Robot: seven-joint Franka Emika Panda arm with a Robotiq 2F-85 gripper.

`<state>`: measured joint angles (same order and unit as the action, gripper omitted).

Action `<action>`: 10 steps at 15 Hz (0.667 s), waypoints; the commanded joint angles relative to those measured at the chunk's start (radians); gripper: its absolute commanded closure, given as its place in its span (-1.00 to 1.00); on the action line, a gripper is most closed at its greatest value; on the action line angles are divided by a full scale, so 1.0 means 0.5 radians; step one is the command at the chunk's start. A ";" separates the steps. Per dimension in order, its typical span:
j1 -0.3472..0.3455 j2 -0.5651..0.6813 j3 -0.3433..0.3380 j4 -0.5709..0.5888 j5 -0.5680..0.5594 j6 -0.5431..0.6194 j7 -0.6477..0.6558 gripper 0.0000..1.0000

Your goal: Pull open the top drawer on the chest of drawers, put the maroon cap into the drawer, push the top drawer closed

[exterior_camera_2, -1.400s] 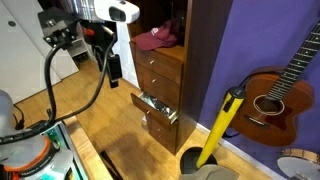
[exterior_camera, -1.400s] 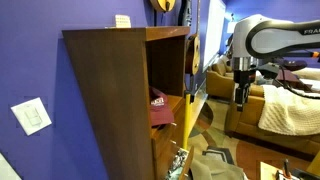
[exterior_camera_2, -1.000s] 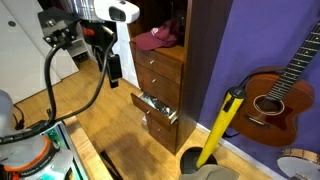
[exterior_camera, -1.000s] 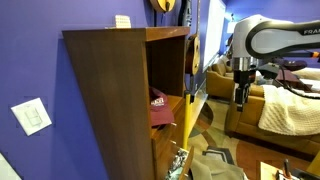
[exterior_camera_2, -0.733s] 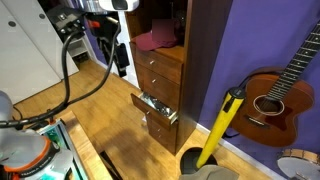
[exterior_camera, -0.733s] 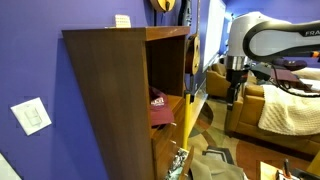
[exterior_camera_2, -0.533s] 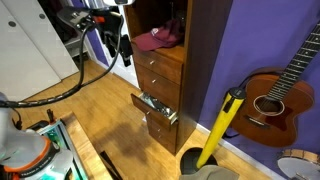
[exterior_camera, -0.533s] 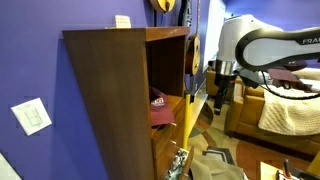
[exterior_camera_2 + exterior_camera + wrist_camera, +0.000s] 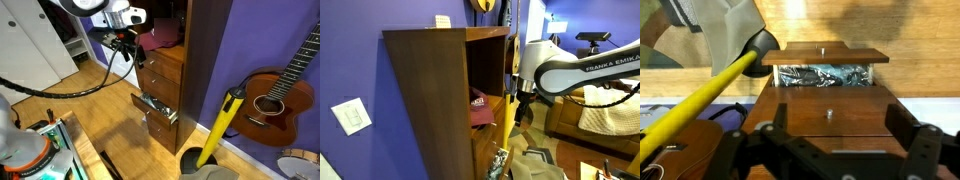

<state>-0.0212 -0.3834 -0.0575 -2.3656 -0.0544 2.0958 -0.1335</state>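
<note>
Two fingers [image 9: 910, 135] spread wide, facing the chest of drawers [image 9: 855, 110].

Soft, even indoor light; small, grainy frames, with the wrist view's foreground blurred.

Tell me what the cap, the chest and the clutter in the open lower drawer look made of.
Cap: soft maroon fabric, slumped with folds. Chest: dark-brown wood or veneer, matte, faint grain; cannot tell which. Clutter: silvery, crinkled and glinting, perhaps foil or plastic film.
</note>
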 commanded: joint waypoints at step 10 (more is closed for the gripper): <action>-0.012 0.105 0.010 -0.094 -0.033 0.318 0.031 -1.00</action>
<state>-0.0225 -0.3422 -0.0533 -2.3762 -0.0659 2.1952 -0.1277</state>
